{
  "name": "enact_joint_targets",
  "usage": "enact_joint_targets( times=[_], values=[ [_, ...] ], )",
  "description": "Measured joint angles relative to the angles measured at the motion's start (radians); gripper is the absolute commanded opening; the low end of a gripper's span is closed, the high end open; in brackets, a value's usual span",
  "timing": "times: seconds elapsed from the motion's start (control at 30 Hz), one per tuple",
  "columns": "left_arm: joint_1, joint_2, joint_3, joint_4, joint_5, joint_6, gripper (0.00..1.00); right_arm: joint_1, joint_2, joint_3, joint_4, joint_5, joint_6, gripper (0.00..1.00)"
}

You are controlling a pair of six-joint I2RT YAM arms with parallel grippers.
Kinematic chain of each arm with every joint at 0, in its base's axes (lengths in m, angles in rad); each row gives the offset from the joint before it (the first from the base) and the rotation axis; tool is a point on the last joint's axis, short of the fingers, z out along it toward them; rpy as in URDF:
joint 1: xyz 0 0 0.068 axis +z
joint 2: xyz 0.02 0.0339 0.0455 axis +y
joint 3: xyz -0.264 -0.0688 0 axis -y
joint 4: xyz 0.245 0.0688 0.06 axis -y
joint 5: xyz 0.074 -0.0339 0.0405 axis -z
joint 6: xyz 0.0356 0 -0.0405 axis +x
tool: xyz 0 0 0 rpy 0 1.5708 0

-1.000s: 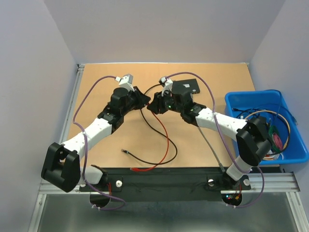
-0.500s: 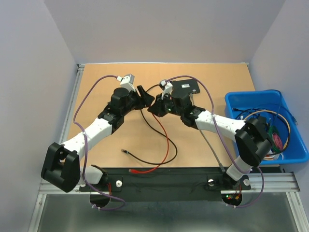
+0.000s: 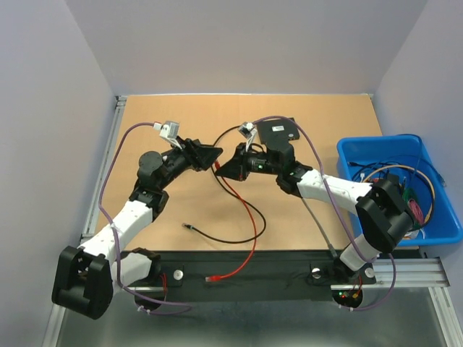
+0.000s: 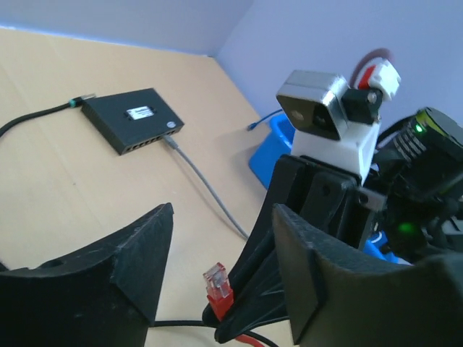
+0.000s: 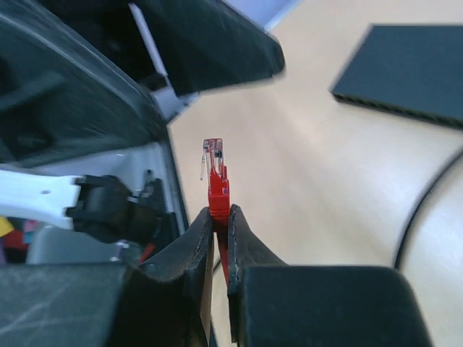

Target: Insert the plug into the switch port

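Right fingers (image 5: 194, 249) pinch the red plug (image 5: 215, 177), tip up; left fingers (image 4: 108, 271) stand wide apart facing it.

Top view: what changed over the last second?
Handover: left tool opened, let go of the red plug and drew back left; right tool closed on it. The red cable slid its loose end toward the near edge. Switch unchanged.

a blue bin (image 3: 358, 152) of tangled cables (image 3: 412, 196) sits at the table's (image 3: 325, 116) right edge.
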Motion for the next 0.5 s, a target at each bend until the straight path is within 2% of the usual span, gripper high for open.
enact_joint_targets(
  times=[0.17,0.37,0.5],
  values=[
    [0.0,-0.047,-0.044,0.108,0.069,-0.028,0.61,-0.023,-0.012,-0.002,0.153,-0.139,0.108,0.01],
    [0.0,-0.083,-0.061,0.171,0.107,-0.046,0.51,-0.04,-0.012,-0.011,0.27,-0.203,0.194,0.01],
    [0.0,-0.098,-0.084,0.185,0.119,-0.053,0.49,-0.047,-0.011,-0.024,0.326,-0.221,0.242,0.0]
  ],
)
